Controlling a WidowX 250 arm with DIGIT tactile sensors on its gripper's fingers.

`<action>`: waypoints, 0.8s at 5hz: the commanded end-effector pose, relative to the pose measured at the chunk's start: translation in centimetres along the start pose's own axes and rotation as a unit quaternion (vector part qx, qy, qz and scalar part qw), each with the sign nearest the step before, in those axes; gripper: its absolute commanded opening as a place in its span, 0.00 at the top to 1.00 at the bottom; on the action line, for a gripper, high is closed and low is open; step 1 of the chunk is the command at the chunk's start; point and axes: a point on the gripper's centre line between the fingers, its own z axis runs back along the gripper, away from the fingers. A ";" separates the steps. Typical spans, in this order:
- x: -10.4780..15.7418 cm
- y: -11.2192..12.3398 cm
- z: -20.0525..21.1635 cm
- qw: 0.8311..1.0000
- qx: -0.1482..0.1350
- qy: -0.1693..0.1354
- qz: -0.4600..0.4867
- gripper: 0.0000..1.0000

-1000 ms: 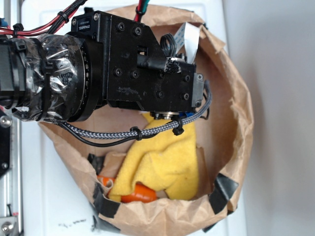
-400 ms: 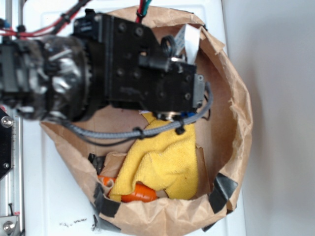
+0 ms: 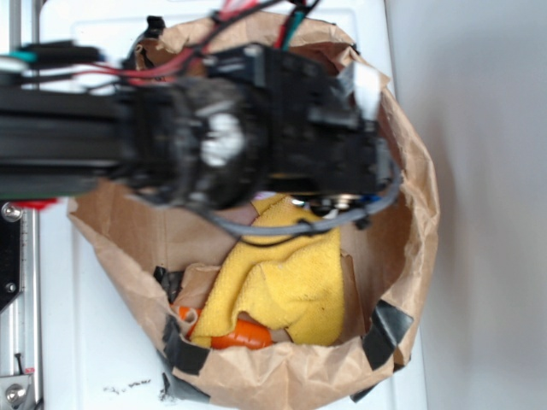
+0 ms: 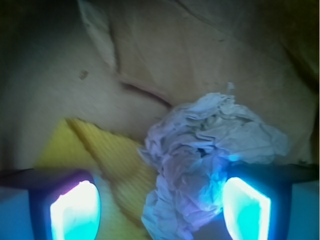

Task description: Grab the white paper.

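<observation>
In the wrist view the white paper (image 4: 210, 150), a crumpled greyish ball, lies on the brown bag floor beside the yellow cloth (image 4: 107, 165). My gripper (image 4: 160, 207) is open, its two glowing pads wide apart. The ball's lower part sits between the pads, close to the right pad (image 4: 246, 207), and the left pad (image 4: 75, 210) hangs over the cloth. From outside, the blurred black gripper body (image 3: 291, 145) reaches down into the brown paper bag (image 3: 410, 213) and hides the paper.
The bag's walls ring the gripper on all sides, with black tape (image 3: 389, 329) on its rim. The yellow cloth (image 3: 282, 286) fills the bag's near half, over an orange object (image 3: 239, 335). The bag stands on a white surface (image 3: 102, 342).
The arm has swung right and its wrist has turned inside the bag, now blurred with motion. The cloth and the orange object have stayed put.
</observation>
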 end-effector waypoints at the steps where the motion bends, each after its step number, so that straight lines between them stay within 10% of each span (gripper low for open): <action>1: 1.0 -0.9 -0.1 0.999 0.004 -0.047 0.005 0.00; 3: 1.4 -0.7 -0.4 0.999 0.004 -0.053 -0.005 0.00; 4: 2.0 0.8 2.1 1.000 -0.014 -0.010 -0.019 0.00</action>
